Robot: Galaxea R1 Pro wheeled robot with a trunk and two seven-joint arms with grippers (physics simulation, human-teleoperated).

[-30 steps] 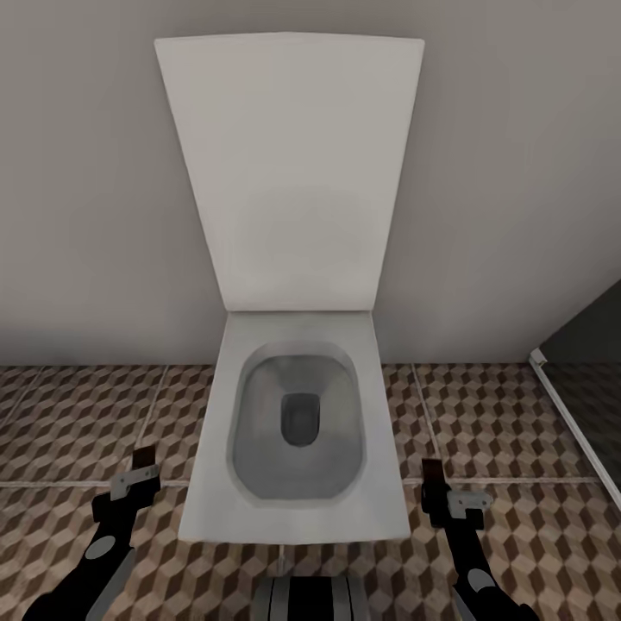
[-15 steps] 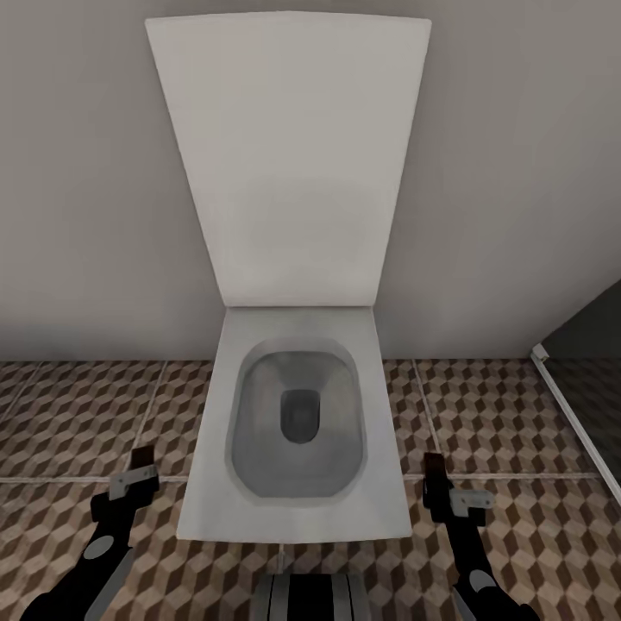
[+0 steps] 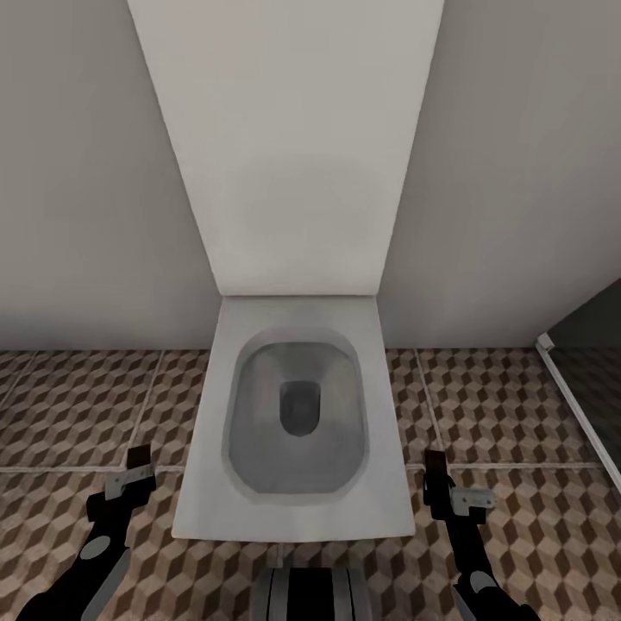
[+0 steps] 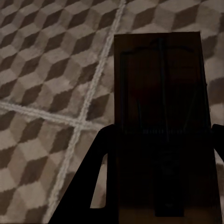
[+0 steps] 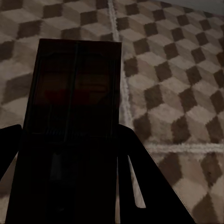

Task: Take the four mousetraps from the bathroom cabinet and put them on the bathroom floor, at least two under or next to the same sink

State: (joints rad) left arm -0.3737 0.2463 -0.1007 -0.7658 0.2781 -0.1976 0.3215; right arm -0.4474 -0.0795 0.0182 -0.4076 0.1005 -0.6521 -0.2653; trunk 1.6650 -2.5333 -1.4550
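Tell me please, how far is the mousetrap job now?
Partly done, judged from this moment. In hand: the left tool grips one mousetrap and the right tool grips another mousetrap, both held above the patterned floor beside the toilet. Left: no trap lies on the floor yet here, and I see no sink or cabinet in these views.

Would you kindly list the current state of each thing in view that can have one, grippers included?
Toilet lid: raised, upright against the wall.
Toilet bowl: uncovered.
Left gripper: shut on a mousetrap, held above the bathroom floor.
Right gripper: shut on a second mousetrap, also above the floor.
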